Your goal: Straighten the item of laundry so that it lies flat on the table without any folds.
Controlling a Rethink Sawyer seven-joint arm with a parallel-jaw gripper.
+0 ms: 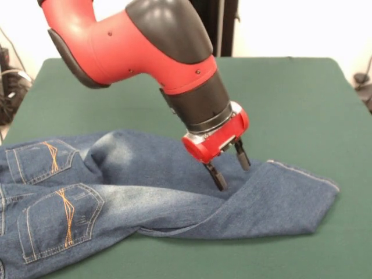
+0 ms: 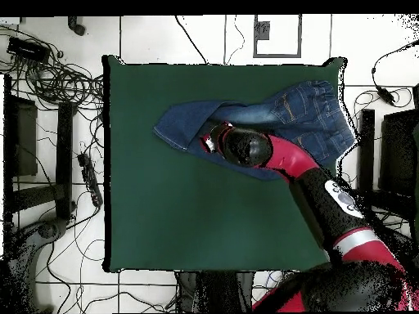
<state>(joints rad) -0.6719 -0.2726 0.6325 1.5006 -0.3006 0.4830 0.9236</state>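
The blue denim jeans point(image 1: 145, 186) lie along the table's point(image 1: 290, 93) near edge in the front view. The orange-stitched back pockets point(image 1: 61, 218) face up at the left. A leg stretches right to its hem point(image 1: 305, 177), with a raised fold near the seat and a folded-under edge along the front. My gripper point(image 1: 232, 173) is open and points down onto the middle of that leg, fingertips point(image 1: 221, 183) at the cloth with nothing between them. In the overhead view the jeans point(image 2: 184, 121) lie at the table's point(image 2: 204, 213) top right, with the gripper point(image 2: 211, 139) over their left part.
The jeans' waist end hangs past the table's edge in the front view. Cables and black equipment point(image 2: 57, 82) lie on the floor beside the table. My arm point(image 2: 319, 184) crosses the table's right side in the overhead view.
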